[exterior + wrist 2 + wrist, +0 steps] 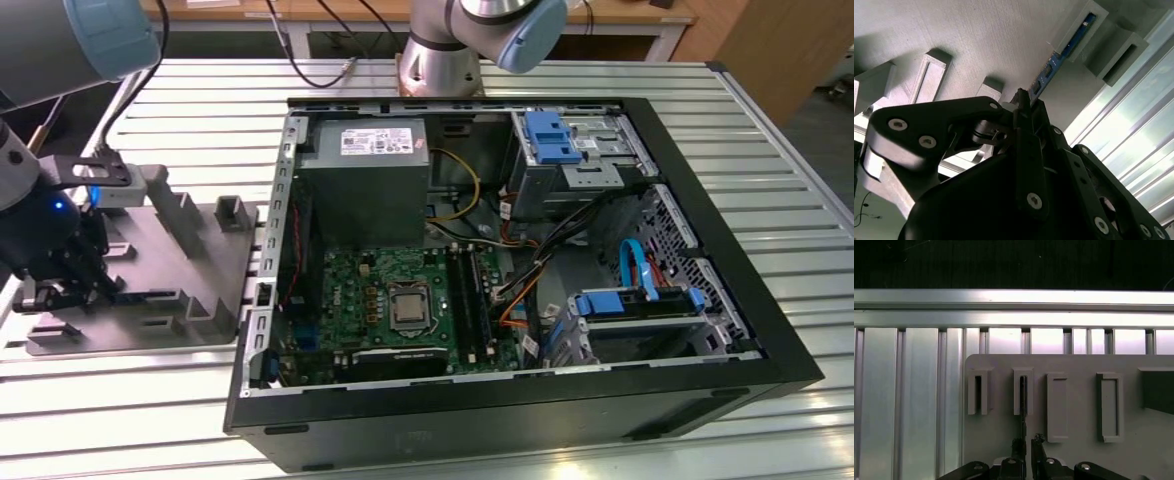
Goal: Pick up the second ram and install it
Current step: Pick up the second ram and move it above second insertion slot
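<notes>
While the gripper [60, 285] hangs over the holder [174, 320] at the exterior view's left, its fingers look clamped on the ram [1054, 65]. In both wrist views the stick comes straight out from between the tips. Gripper [1024, 102] has the near end. The far end sits in a narrow holder [979, 40] slot, so the long axis runs straight ahead of the fingers. First wrist view: ram [1023, 410] is edge-on, a thin dark line from gripper [1025, 445] into the slot, standing on its edge on the holder [1134, 440]. So not lifted clear yet, I judge.

Right of that, close beside the holder: the open case [534, 400], with the board [387, 290] flat inside and the ram slots [467, 290] just past the CPU socket. Can't tell if one is filled. The PSU [360, 180] stands beside the board, cables [514, 290] crowd the slots' far side, and the blue drive cage [627, 300] is further right.
</notes>
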